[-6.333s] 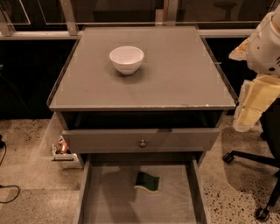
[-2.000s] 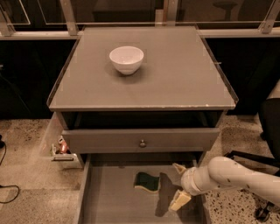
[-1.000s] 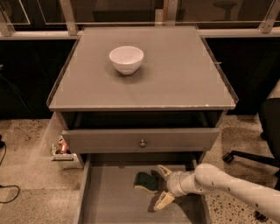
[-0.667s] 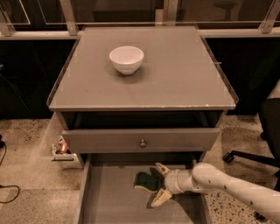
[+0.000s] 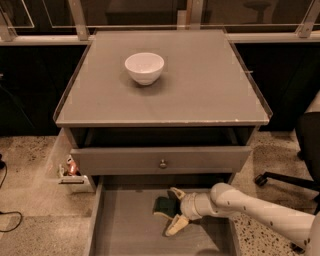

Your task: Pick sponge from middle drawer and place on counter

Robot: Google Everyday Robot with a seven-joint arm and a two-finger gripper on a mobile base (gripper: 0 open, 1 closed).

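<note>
Down in the open middle drawer (image 5: 125,227), the hand (image 5: 172,210) comes in from the right, its fingers spread apart beside the sponge (image 5: 162,205). A white bowl (image 5: 144,67) sits on the counter (image 5: 200,85).

Dim light falls on a speckled floor (image 5: 30,165). Dark panes (image 5: 140,12), perhaps windows, line the back, and a chair's wheeled base (image 5: 272,177) stands at right.

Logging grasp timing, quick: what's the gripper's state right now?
Gripper: open, low in the middle drawer, fingers either side of the sponge, not closed on it.
</note>
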